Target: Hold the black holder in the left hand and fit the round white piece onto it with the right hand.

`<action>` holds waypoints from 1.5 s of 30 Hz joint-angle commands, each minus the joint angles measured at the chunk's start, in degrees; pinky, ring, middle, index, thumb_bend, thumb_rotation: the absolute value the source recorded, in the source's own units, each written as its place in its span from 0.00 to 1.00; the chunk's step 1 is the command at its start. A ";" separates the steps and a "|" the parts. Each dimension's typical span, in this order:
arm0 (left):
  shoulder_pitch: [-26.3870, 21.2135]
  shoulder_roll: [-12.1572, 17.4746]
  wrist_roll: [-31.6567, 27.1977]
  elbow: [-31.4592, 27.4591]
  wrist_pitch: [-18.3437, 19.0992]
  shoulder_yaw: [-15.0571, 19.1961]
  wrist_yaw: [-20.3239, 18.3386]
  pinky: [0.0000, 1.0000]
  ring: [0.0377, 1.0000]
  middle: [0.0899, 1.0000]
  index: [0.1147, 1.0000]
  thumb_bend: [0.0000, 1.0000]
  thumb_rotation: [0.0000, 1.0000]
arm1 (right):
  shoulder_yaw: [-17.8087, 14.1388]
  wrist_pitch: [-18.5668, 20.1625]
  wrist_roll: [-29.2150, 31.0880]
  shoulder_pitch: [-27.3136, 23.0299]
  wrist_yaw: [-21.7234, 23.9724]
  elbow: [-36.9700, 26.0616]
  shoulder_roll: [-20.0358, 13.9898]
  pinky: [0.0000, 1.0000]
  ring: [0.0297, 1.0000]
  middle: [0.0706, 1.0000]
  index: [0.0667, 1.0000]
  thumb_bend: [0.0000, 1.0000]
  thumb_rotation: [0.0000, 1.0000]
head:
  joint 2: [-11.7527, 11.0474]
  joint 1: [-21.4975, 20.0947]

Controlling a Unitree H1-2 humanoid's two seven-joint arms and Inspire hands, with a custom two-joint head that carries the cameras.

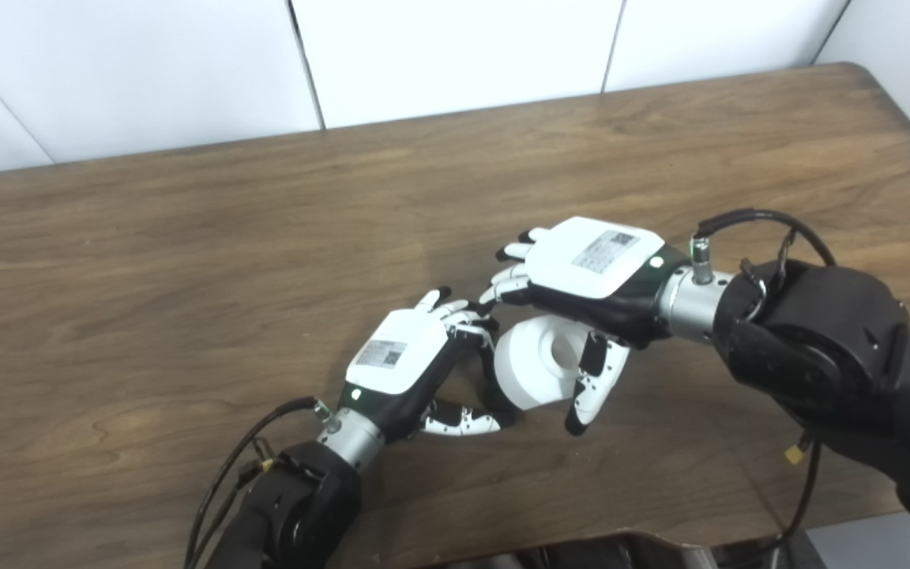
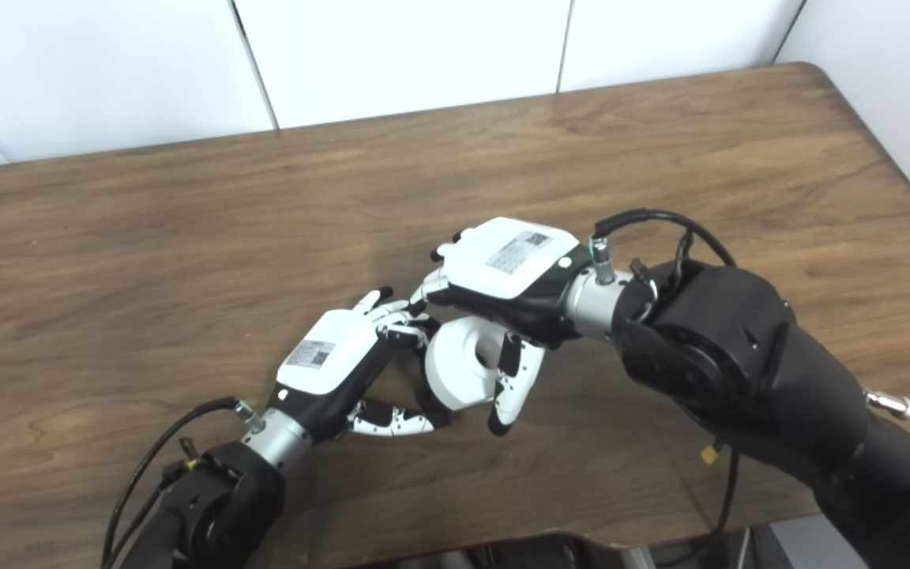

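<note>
Clearly, in the left eye view the risk sits at the join: the right hand (image 1: 581, 273) grasps the round white piece (image 1: 538, 363) from above, thumb on its near face and fingers over its far side, and presses it toward the left hand (image 1: 411, 359), which is curled around the black holder (image 1: 494, 379), only a dark sliver of which shows between its fingers. Because the holder is mostly hidden, I cannot tell whether the central hole is lined up; pushed off-axis, the piece could jam or twist the holder out of the left hand's grip. Both hands hover low over the counter (image 1: 186, 261), so a dropped piece would likely roll. In the right eye view the white piece (image 2: 467, 367) touches the left hand's (image 2: 336, 356) fingertips, which could get pinched as the right hand (image 2: 506, 265) closes in. Bare counter (image 2: 147, 237) lies all around, with its near edge close below the arms and its right edge well apart.
</note>
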 commanded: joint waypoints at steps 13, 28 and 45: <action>-0.75 -0.25 1.09 0.19 -0.02 -0.81 -1.08 0.99 0.88 0.79 0.42 0.52 0.06 | -0.70 1.73 -3.52 -1.13 5.98 -1.10 0.86 1.00 0.97 0.88 0.82 1.00 0.41 | 0.01 0.31; -0.50 -0.45 0.92 0.12 0.09 -0.98 -0.95 0.99 0.87 0.79 0.42 0.52 0.05 | -0.27 1.60 -9.46 -0.68 5.98 -1.41 3.45 1.00 0.97 0.88 0.83 1.00 0.39 | -0.13 0.59; -0.69 -0.28 0.91 0.42 0.01 -0.95 -0.88 0.99 0.88 0.80 0.42 0.52 0.06 | -2.45 1.68 -6.47 -1.88 5.98 -3.13 3.32 1.00 0.96 0.87 0.85 1.00 0.40 | -0.01 0.50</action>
